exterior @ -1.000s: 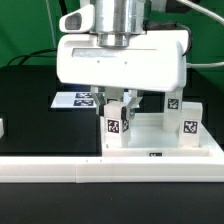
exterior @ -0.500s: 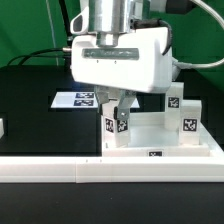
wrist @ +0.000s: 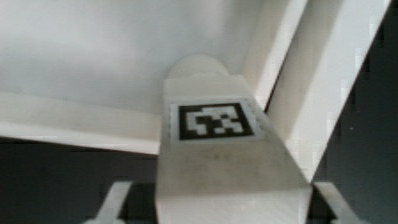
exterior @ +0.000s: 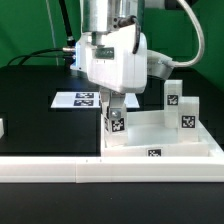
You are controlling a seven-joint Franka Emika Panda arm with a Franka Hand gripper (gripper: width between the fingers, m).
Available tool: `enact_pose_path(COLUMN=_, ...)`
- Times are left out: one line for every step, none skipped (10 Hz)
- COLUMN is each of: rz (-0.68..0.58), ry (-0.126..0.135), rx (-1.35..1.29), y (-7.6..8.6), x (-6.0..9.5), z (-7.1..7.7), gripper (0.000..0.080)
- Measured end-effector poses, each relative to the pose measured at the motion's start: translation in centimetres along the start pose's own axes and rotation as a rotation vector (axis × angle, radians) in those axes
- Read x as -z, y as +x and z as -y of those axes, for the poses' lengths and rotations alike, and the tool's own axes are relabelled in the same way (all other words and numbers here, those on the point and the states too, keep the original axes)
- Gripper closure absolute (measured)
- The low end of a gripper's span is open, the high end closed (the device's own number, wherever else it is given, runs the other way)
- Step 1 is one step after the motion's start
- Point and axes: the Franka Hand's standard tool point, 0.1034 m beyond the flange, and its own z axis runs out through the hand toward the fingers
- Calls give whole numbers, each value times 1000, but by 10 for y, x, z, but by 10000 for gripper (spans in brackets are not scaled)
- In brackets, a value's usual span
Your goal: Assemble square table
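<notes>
The square table's white slab (exterior: pixel 160 140) lies on the black table, behind the front rail. A white tagged leg (exterior: pixel 114 122) stands upright in its corner at the exterior view's left, and it also shows in the wrist view (wrist: pixel 222 150). My gripper (exterior: pixel 113 106) is straight above this leg with a finger on each side. In the wrist view my gripper (wrist: pixel 226 205) is closed on the leg. Two more tagged legs (exterior: pixel 172 97) (exterior: pixel 186 118) stand at the slab's right side.
A long white border rail (exterior: pixel 110 170) runs along the front. The marker board (exterior: pixel 78 99) lies flat behind the slab at the left. A small white piece (exterior: pixel 2 127) sits at the exterior view's left edge. Cables hang behind the arm.
My hand has turned about its vertical axis over the leg, from broad side facing the camera to angled. The leg's tag has turned with my hand.
</notes>
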Motion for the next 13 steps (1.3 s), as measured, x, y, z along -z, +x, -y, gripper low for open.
enact_pose_path(rz=0, ry=0, rx=-7, y=0, x=0, z=0, gripper=467)
enact_pose_path(rz=0, ry=-1, rx=12, y=0, x=0, z=0, gripper=317)
enact_pose_path(rz=0, ry=1, rx=77, y=0, x=0, z=0, gripper=317)
enact_pose_path(rz=0, ry=3, rx=124, y=-2, x=-1, z=0, gripper=205)
enact_pose_path(rz=1, ry=3, rx=199, y=-3, x=-1, z=0, gripper=167)
enact_pose_path(rz=2, ry=3, rx=313, y=-4, x=-1, z=0, gripper=153)
enact_pose_path(rz=2, ry=4, rx=400, y=-5, x=-1, z=0, gripper=153)
enact_pose_path(rz=4, ry=3, rx=505, y=-6, x=-1, z=1, gripper=151)
enact_pose_path(rz=5, ry=3, rx=573, y=-8, x=-1, z=1, gripper=151)
enact_pose_path(rz=5, ry=3, rx=666, y=-8, x=-1, z=1, gripper=151)
enact_pose_path(rz=5, ry=4, rx=740, y=-9, x=-1, z=2, gripper=151)
enact_pose_path(rz=3, ry=4, rx=873, y=-11, x=0, z=3, gripper=151)
enact_pose_path(rz=3, ry=4, rx=967, y=-12, x=1, z=3, gripper=151)
